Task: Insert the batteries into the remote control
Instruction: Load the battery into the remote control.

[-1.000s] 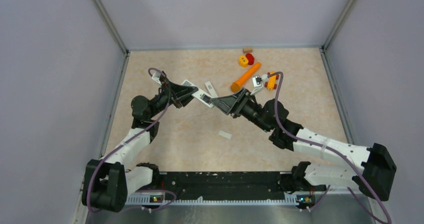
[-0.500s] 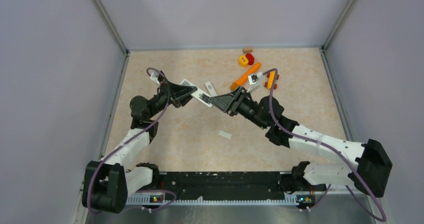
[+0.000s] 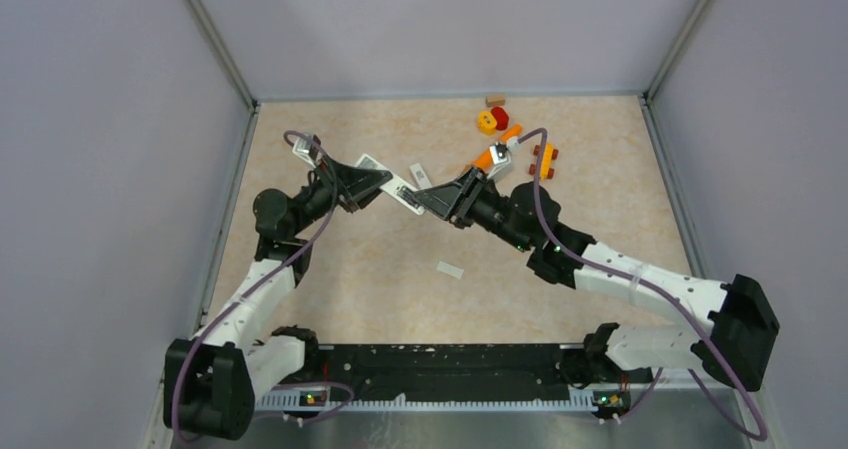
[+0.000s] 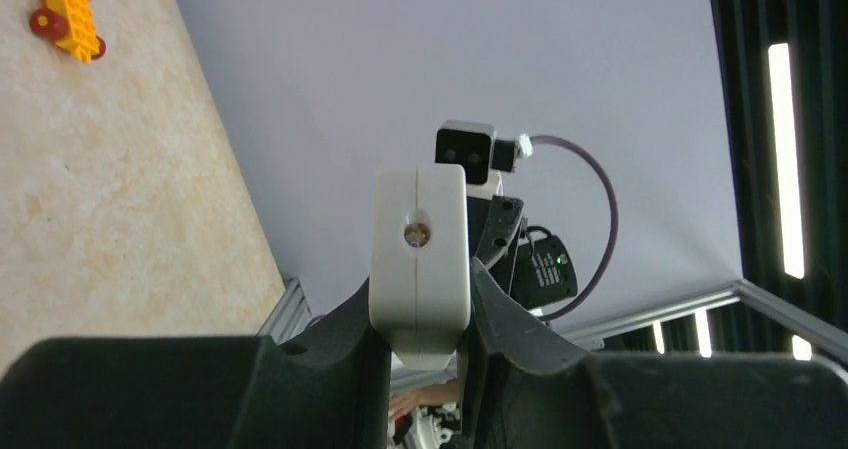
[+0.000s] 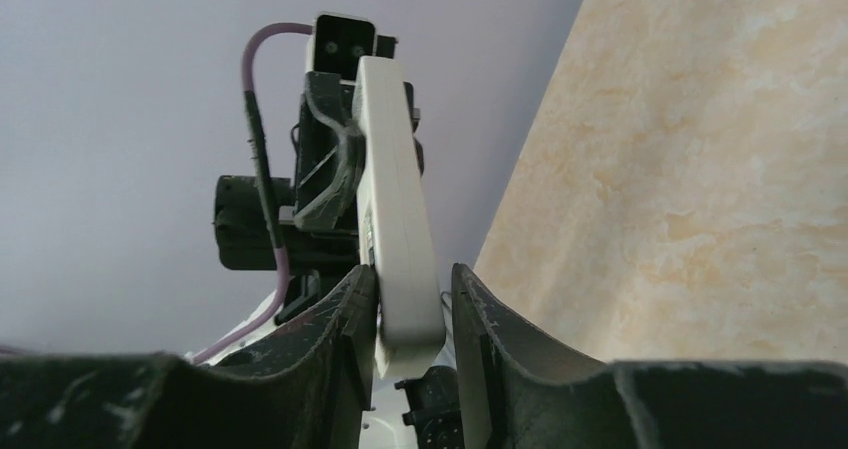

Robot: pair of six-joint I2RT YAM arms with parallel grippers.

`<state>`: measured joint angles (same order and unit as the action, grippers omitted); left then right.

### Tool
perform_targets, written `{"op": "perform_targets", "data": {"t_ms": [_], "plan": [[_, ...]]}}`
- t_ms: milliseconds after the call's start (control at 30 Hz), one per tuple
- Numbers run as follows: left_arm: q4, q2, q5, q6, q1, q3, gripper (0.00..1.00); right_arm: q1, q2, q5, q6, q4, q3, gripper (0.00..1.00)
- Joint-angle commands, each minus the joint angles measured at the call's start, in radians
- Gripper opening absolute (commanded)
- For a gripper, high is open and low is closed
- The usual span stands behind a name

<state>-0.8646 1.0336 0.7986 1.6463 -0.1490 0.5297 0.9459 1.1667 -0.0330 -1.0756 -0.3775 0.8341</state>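
Entry: overhead view, read left to right.

- Left gripper [image 3: 372, 181]: pinching the 10 o'clock end of the long, slim white bar-shaped remote control [image 3: 398, 186]. The left wrist view shows the bar end-on, wedged between the jaws.
- Remote sits at about 11 o'clock from the centre of the marbled beige tabletop [image 3: 330, 299], running 10 to 4 o'clock between the two arms. It looks lifted off the surface.
- Right gripper [image 3: 430, 201]: open around the 4 o'clock end. The right wrist view shows the bar edge-on, with a jaw on each flat side.
- Why held this way (my judgement): a grip at both ends would brace the bar so it can be turned or re-seated before loading. With both hands at the remote, one must move away before any cell can be fetched.

Count:
- remote control: 1
- batteries: 0 found in any view; I cannot tell whether any are already inside
- small white rectangular piece with dark marks [image 3: 423, 176], at 1 o'clock of the remote: 1
- plain white flat strip [image 3: 450, 270], at 5 o'clock: 1, possibly the cover
- orange carrot toy [image 3: 492, 153], partly hidden behind the right wrist: 1
- yellow-and-red round toy [image 3: 491, 120]: 1
- small brown block [image 3: 495, 99]: 1
- yellow brick with red wheels [image 3: 544, 158]: 1
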Motion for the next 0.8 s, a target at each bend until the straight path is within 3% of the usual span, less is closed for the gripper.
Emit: {"op": "perform_targets", "data": {"t_ms": [0,167,467,700,767], "plan": [[0.096,-0.071,0.041,-0.177,-0.018,0.077,0.0,-0.003,0.032,-0.003,0.037,0.093,0.065,0.39],[0.236,-0.11,0.041,-0.318,-0.018,0.109,0.0,-0.014,0.049,0.026,0.072,0.1,0.086,0.47],[0.243,-0.121,0.051,-0.35,-0.018,0.113,0.0,-0.02,0.067,0.008,0.091,0.156,0.102,0.24],[0.233,-0.125,0.062,-0.384,-0.018,0.111,0.0,-0.035,0.093,-0.009,0.1,0.231,0.116,0.24],[0.292,-0.13,0.045,-0.429,-0.018,0.117,0.0,-0.05,0.097,0.016,0.103,0.231,0.117,0.3]]}}
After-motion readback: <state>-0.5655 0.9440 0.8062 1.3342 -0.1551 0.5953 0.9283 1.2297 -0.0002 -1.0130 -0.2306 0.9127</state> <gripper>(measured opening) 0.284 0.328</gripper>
